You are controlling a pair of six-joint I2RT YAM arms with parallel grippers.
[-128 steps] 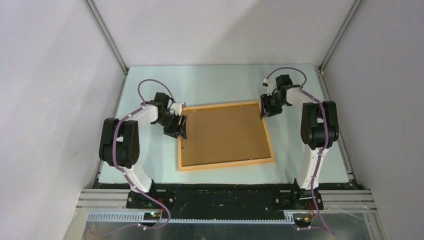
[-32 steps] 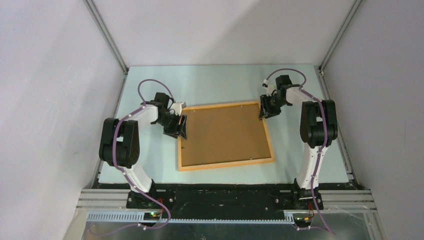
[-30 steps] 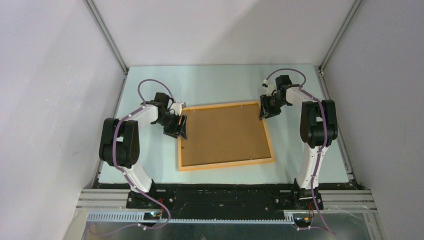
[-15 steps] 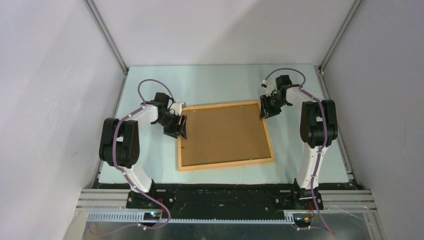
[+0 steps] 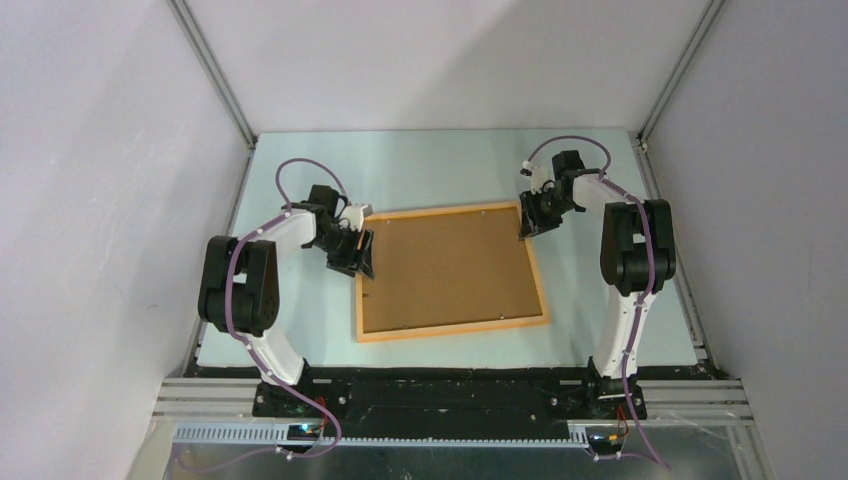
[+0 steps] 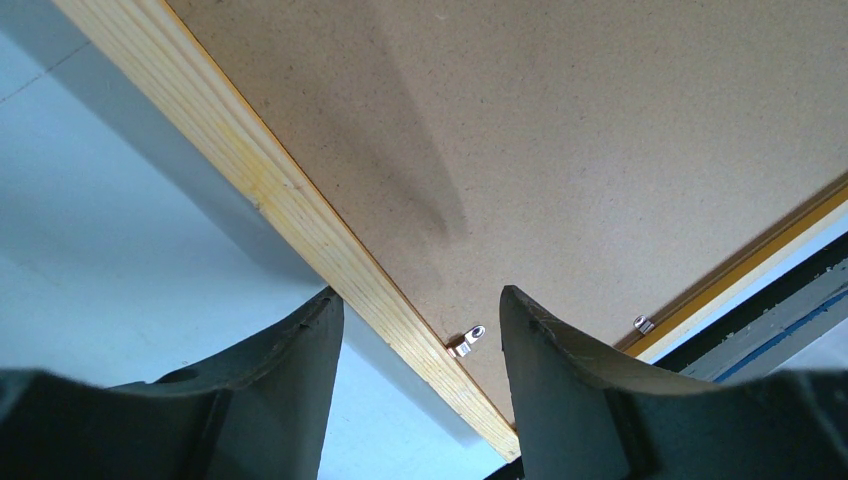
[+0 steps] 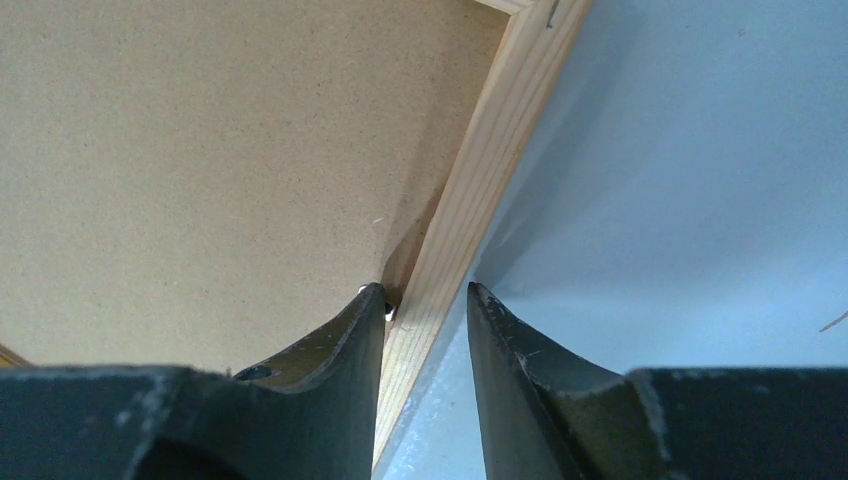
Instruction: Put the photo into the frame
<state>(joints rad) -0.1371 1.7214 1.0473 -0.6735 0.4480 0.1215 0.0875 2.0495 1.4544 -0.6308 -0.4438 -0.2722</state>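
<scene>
The frame (image 5: 450, 328) lies flat on the table, back side up, with a brown backing board (image 5: 447, 268) filling it. The photo is hidden. My left gripper (image 5: 358, 262) stands open astride the frame's left rail (image 6: 250, 165), one finger on each side, above a small metal tab (image 6: 466, 343). My right gripper (image 5: 527, 225) is at the far right corner, astride the right rail (image 7: 500, 130). Its inner finger (image 7: 350, 340) sits against the rail's inside edge over the board (image 7: 200, 150). Its outer finger (image 7: 510, 350) stands a little off the rail, so the jaws are open.
The pale blue table mat (image 5: 300, 310) surrounds the frame on all sides. Grey enclosure walls with metal posts (image 5: 215, 75) rise at the left, right and back. A second metal tab (image 6: 644, 323) sits on the frame's near rail.
</scene>
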